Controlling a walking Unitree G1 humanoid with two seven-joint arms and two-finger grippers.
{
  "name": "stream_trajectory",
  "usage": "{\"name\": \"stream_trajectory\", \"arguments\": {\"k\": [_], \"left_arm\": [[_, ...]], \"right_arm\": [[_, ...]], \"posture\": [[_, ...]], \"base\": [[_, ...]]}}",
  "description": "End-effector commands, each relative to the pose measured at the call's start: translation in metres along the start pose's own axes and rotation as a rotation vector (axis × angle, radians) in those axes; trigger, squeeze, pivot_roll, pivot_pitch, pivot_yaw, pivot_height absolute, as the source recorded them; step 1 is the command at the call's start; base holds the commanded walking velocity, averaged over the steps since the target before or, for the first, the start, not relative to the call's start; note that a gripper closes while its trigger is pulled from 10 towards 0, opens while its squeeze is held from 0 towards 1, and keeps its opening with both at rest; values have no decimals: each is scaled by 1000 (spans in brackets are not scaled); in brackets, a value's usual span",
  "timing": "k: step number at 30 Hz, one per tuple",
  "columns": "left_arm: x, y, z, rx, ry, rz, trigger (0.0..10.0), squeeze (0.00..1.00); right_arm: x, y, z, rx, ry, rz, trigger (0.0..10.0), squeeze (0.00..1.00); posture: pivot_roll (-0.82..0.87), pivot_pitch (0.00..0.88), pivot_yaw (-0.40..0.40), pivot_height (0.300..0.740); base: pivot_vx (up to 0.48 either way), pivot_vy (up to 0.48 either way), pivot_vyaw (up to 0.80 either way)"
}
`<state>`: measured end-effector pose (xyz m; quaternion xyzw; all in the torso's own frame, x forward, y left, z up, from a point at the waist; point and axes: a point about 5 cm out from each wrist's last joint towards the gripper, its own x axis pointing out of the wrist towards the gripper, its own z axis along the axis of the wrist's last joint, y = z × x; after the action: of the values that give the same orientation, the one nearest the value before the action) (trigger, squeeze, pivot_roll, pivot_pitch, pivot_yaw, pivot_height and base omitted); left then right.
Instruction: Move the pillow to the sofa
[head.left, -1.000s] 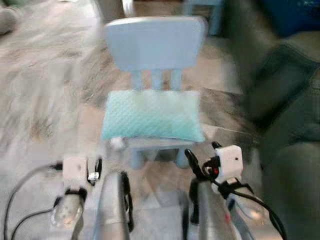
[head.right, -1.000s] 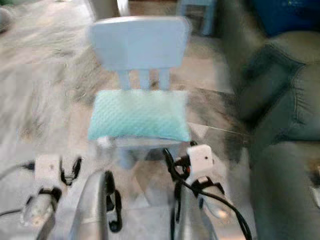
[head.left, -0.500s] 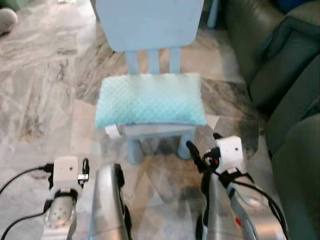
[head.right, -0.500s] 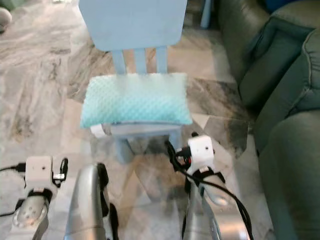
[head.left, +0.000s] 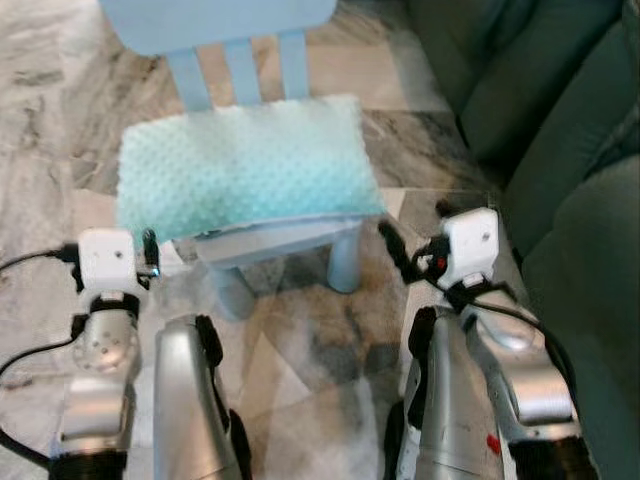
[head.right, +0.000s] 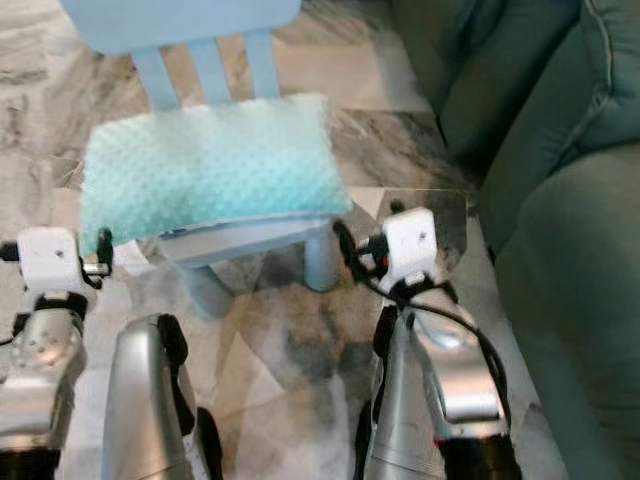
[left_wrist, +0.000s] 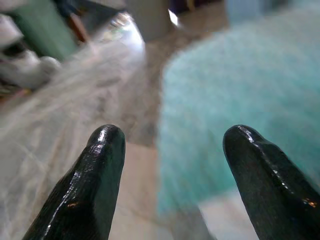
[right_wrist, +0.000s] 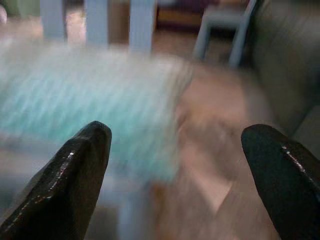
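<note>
A light teal nubbly pillow lies flat on the seat of a small blue chair. The dark green sofa stands just to the right of the chair. Both arms reach forward, low, at the chair's front edge. My left gripper is open and empty, facing the pillow's left front corner and apart from it. My right gripper is likewise open with nothing in it, in front of the right end of the pillow, short of touching it.
Grey-veined marble floor lies under and around the chair. The chair's slatted back rises behind the pillow. The sofa's seat and arm run close along my right arm. Another blue stool stands farther back.
The camera has come closer and tipped down, so chair and pillow sit larger and further left. Both grippers have advanced to the chair's front edge, still open.
</note>
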<state>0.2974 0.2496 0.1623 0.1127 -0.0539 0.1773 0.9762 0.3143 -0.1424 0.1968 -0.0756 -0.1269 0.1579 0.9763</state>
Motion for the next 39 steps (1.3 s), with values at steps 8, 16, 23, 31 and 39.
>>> {"name": "stream_trajectory", "arguments": {"k": [8,16,23,31,39], "left_arm": [[35,42,-2,-59,57,189,10000,0],[71,51,9,-231,94,165,10000,0],[92,27,16,-328,184,45,10000,0],[97,6,13,-344,252,-70,10000,0],[97,-3,12,-295,256,-139,10000,0]], "right_arm": [[41,-28,31,88,-96,34,10000,0],[84,-29,40,286,-56,191,10000,0],[105,-17,30,436,64,245,10000,0],[110,2,13,495,154,291,10000,0],[114,21,7,388,176,314,10000,0]], "posture": [[-71,303,27,388],[-69,317,18,388],[-61,344,2,388],[-56,355,7,388],[-56,356,10,388]], "base": [[0,0,0],[0,0,0],[0,0,0],[0,0,0],[0,0,0]]}}
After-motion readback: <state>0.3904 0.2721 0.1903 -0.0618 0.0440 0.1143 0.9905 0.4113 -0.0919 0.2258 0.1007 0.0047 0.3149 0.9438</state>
